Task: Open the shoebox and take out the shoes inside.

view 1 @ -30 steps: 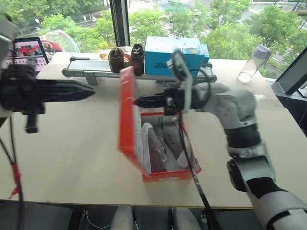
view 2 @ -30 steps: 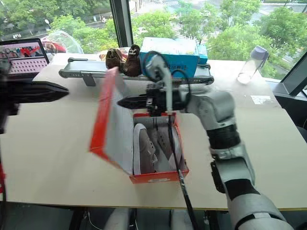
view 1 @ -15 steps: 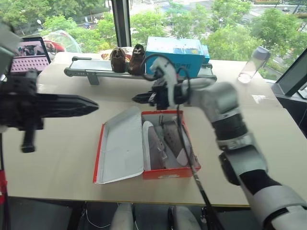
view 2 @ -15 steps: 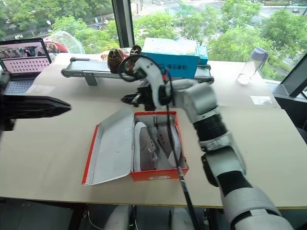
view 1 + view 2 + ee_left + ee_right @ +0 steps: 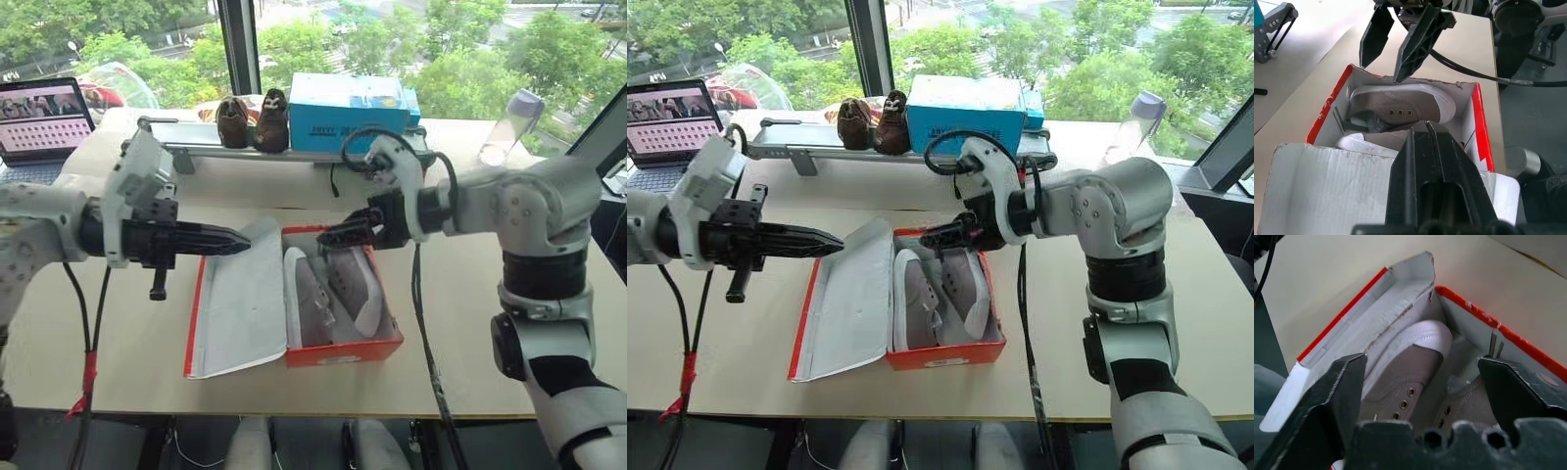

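Shoebox (image 5: 343,348) sits lower centre of the head views, near the front edge of the tabletop (image 5: 470,323). Its lid (image 5: 240,304) lies flat and open to the left, grey-white inside up, so the opening step looks done. Both shoes (image 5: 338,289) are still inside, side by side, neither lifted; taking them out is all that's left.

Left end effector (image 5: 230,240) at centre left, fingers pressed together into one point, holding nothing, reaching in from the frame's left and aimed right, slightly down, tip over the lid's far edge. Right end effector (image 5: 338,235) just above the box's far wall, centre frame, fingers spread wide and empty; right wrist view shows the shoes between them. It points left and down toward the box; arm comes in from the right, forearm bent across.

Farther back, upper centre: brown shoes (image 5: 253,122) and blue box (image 5: 348,100).
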You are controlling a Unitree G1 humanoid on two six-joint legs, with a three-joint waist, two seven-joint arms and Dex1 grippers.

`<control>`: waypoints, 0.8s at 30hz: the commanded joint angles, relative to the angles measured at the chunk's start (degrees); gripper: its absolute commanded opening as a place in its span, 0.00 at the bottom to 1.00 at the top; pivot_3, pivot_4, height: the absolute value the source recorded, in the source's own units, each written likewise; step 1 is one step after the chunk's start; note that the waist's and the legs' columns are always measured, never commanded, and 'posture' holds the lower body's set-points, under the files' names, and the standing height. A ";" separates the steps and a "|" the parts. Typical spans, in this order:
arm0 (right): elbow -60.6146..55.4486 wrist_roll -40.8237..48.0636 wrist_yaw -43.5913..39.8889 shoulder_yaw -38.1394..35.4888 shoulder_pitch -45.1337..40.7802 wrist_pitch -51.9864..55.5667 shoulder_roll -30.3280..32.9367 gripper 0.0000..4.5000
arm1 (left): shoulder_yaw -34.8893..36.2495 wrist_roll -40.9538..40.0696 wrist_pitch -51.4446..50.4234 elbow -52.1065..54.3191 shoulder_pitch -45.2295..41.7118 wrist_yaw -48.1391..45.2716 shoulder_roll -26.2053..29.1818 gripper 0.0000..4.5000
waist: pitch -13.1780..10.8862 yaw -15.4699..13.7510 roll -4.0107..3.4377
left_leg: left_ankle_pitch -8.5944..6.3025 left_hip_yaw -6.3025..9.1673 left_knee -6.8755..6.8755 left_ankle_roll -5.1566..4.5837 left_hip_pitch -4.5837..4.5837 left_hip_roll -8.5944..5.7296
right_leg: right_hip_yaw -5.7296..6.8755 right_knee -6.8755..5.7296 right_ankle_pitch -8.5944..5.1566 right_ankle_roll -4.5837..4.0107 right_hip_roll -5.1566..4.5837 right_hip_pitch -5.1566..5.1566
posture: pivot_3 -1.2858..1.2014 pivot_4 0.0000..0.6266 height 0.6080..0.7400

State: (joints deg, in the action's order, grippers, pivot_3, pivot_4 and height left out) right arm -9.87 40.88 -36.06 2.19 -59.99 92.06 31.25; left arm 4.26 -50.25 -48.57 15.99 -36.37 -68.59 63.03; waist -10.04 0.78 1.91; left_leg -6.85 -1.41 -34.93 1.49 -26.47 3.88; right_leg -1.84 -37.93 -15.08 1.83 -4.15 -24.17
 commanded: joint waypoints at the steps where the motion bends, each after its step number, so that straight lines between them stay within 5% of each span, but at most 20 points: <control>1: -5.04 4.00 1.36 0.01 1.84 0.44 4.19 0.99 | -0.44 1.99 1.97 -0.34 -1.46 -1.68 -0.85 0.00 | -0.01 0.01 0.01 | 0.00 -0.01 0.00 0.00 0.00 0.00 | -0.02 0.00 -0.01 0.01 0.00 -0.01 | 0.52 0.24 1.00; 9: 1.24 0.96 6.26 -1.80 5.26 -0.07 -1.05 0.99 | -0.86 3.78 1.90 -0.05 -1.91 -1.85 -3.07 0.00 | 0.00 0.46 0.02 | 0.00 -0.03 -0.09 -0.01 0.05 0.07 | -0.29 -0.07 0.01 0.04 0.21 -0.05 | 0.52 0.24 1.00; 24: 12.27 -7.96 4.92 5.16 4.25 -11.24 0.14 0.99 | 4.01 1.72 -1.50 4.74 1.99 0.72 -1.42 0.00 | 0.00 0.11 0.03 | 0.00 -0.04 -0.15 -0.01 0.05 0.07 | -0.33 -0.05 0.02 0.07 0.22 -0.01 | 0.52 0.24 1.00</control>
State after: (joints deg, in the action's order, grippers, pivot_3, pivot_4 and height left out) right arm 1.93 34.78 -31.21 6.73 -55.07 82.97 30.22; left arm 6.04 -47.49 -49.36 19.33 -34.51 -68.23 60.65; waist -10.04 0.89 1.94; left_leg -6.85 -1.45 -35.08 1.48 -26.42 3.94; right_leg -2.17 -37.98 -15.06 1.89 -3.94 -24.17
